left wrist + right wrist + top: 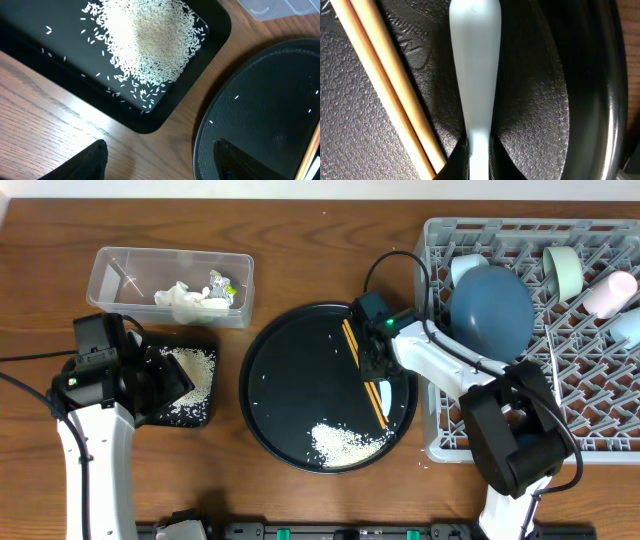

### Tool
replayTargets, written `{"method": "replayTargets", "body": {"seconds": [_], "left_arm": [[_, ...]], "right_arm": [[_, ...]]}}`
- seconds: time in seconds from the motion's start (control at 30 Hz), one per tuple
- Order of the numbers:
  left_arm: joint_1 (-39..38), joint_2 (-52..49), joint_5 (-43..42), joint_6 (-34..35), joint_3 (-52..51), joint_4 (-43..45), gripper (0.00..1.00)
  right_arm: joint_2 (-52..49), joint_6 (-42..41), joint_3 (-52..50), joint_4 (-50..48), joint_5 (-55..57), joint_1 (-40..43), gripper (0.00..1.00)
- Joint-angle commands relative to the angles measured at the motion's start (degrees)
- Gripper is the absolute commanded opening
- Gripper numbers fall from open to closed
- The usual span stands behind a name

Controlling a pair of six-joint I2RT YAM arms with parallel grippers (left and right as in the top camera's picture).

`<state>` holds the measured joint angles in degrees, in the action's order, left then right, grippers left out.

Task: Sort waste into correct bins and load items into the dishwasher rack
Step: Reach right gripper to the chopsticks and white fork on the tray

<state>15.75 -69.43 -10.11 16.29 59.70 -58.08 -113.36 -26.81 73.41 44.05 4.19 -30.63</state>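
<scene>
My right gripper [480,146] is shut on the handle of a white plastic cutlery piece [475,65], low over the round black tray [605,100]. Two wooden chopsticks [385,85] lie just left of it. Overhead, this gripper [372,352] sits at the tray's upper right, over the chopsticks [378,408]. A pile of rice [345,444] lies at the tray's front. My left gripper [160,145] is open and empty above the shallow black tray [150,125] holding rice [150,45].
The clear tub [120,265] at the back left holds a crumpled napkin [185,298] and a wrapper [222,285]. The grey rack [600,395] on the right carries a dark-blue bowl [490,310], a mint-green bowl [563,270], a pink cup [612,292] and a light-blue cup [628,328].
</scene>
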Motion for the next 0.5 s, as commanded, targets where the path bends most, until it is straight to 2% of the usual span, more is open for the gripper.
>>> {"method": "replayTargets", "body": {"seconds": [0.0,0.23,0.47], "left_arm": [[0.3,-0.2,0.1,0.0,0.4,-0.2,0.69],[0.3,-0.2,0.1,0.0,0.4,-0.2,0.7],[0.3,-0.2,0.1,0.0,0.4,-0.2,0.7]], "right_arm": [[-2.0,-0.4,-0.5,0.3,0.7,-0.3,0.03],[1.7,0.4,0.8,1.4,0.8,0.1,0.01],[10.7,4.7,2.5,2.2,1.0,0.7,0.01]]}}
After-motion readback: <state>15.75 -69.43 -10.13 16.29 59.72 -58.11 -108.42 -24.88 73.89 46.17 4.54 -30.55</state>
